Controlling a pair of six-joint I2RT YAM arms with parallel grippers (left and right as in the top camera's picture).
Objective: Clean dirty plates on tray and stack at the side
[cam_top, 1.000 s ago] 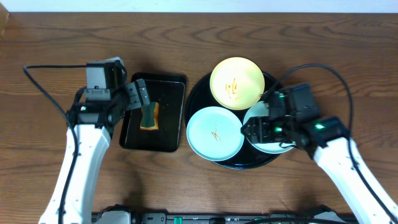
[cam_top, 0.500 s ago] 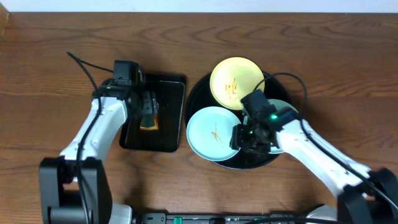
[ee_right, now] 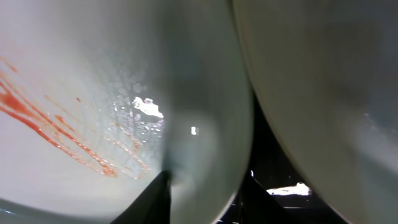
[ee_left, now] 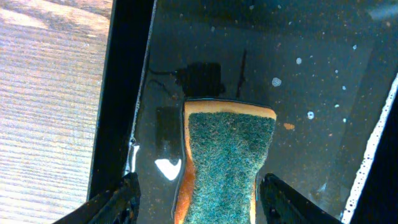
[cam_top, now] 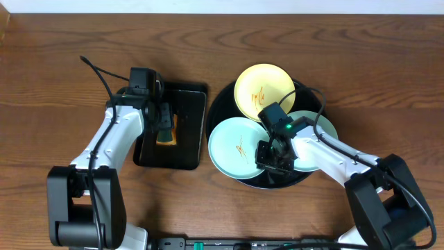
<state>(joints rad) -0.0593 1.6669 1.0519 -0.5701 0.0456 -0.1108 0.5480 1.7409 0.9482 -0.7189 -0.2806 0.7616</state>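
Round black tray [cam_top: 225,97]: holds a yellow plate [cam_top: 264,92] and two blue-white plates, left [cam_top: 239,148] and right [cam_top: 322,125].

Right gripper [cam_top: 276,154]: fingers straddle the left plate's rim; grip cannot be told.

Left gripper [ee_left: 202,205]: jaws spread, flanking a sponge [ee_left: 227,155] in the rectangular tray [ee_left: 127,74].
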